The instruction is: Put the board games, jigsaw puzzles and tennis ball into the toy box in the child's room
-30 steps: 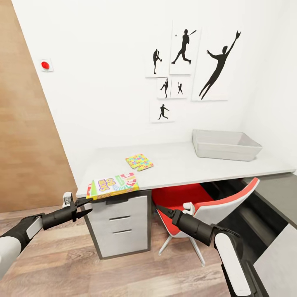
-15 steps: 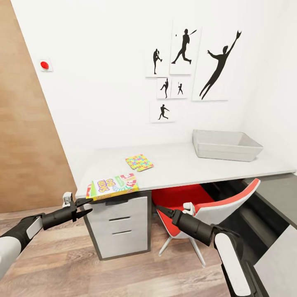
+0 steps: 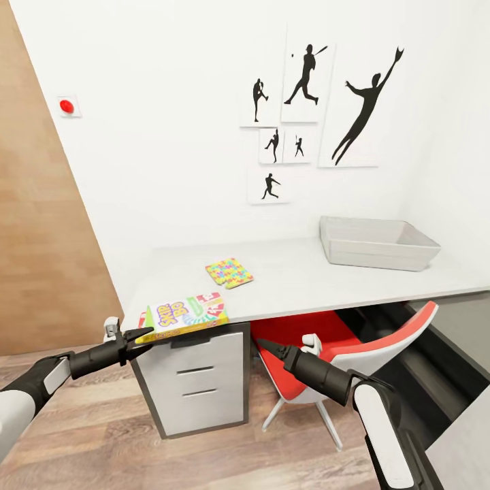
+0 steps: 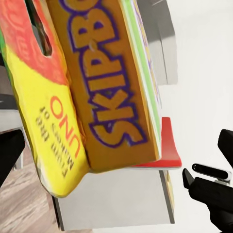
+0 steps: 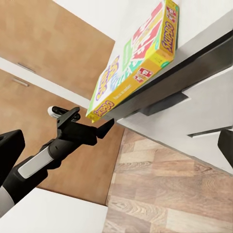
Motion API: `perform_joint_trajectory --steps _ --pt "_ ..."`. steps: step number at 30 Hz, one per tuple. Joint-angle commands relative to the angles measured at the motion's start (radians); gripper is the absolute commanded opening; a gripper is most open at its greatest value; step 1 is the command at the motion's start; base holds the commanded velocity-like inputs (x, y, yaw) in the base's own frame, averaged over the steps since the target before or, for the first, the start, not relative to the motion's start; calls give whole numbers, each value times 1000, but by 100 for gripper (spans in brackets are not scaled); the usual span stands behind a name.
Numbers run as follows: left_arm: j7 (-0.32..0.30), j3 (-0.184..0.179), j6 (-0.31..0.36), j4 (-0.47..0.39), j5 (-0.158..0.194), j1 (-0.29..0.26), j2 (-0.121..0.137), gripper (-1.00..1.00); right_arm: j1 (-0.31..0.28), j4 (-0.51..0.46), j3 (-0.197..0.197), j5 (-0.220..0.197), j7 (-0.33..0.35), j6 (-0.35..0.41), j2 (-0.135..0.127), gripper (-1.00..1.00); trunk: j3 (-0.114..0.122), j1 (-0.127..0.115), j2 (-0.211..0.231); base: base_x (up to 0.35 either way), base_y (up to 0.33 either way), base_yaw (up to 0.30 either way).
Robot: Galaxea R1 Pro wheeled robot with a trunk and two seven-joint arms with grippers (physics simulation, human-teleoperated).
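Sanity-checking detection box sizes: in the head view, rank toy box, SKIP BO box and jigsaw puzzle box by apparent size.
1. toy box, largest though farthest.
2. SKIP BO box, at the table's near edge; nearness enlarges it.
3. jigsaw puzzle box, smallest.

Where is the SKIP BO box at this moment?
In the head view, the SKIP BO box lies at the table's near left corner, overhanging its edge, beside the left gripper.

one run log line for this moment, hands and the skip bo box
left hand: open, at SKIP BO box corner, overhanging table edge | right hand: cannot tell, below table | toy box: far end
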Motion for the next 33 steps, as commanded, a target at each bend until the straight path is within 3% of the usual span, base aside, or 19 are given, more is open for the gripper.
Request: perform_joint_trajectory --steps 1,27,28,33 --pt "-2 -8 9 0 9 -1 1 100 -1 0 -1 4 5 4 1 100 -1 0 -1 7 0 0" --pt "-1 -9 10 0 9 -1 -1 100 -1 -1 -1 4 5 4 1 100 -1 0 -1 49 0 0" --pt "-1 -9 10 0 9 -1 -1 -100 -1 -1 -1 4 5 4 1 100 -1 0 -1 16 0 0" --pt "-2 -9 9 0 10 -1 -1 -100 0 -1 -1 4 5 4 1 100 -1 0 -1 5 0 0"
